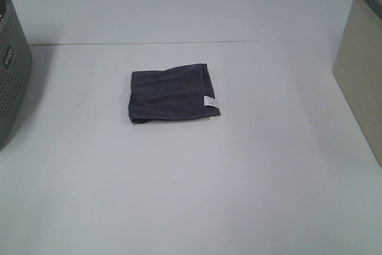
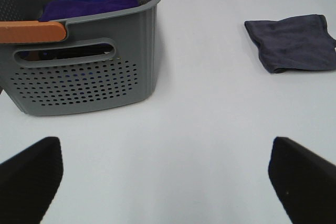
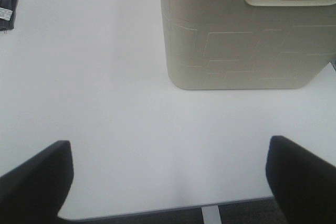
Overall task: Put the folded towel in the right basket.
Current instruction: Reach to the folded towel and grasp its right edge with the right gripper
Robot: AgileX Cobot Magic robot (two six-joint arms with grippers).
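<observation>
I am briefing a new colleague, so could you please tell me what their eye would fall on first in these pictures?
The dark folded towel stands out, lying alone in the middle of the white table. A grey perforated basket sits at the table's left edge, with an orange handle and purple cloth inside, and a beige basket stands at the right edge.

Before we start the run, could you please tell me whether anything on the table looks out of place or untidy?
Nothing much stands out. The folded towel lies flat on the table, turned slightly askew, one corner rumpled; the grey basket and beige basket stand upright.
</observation>
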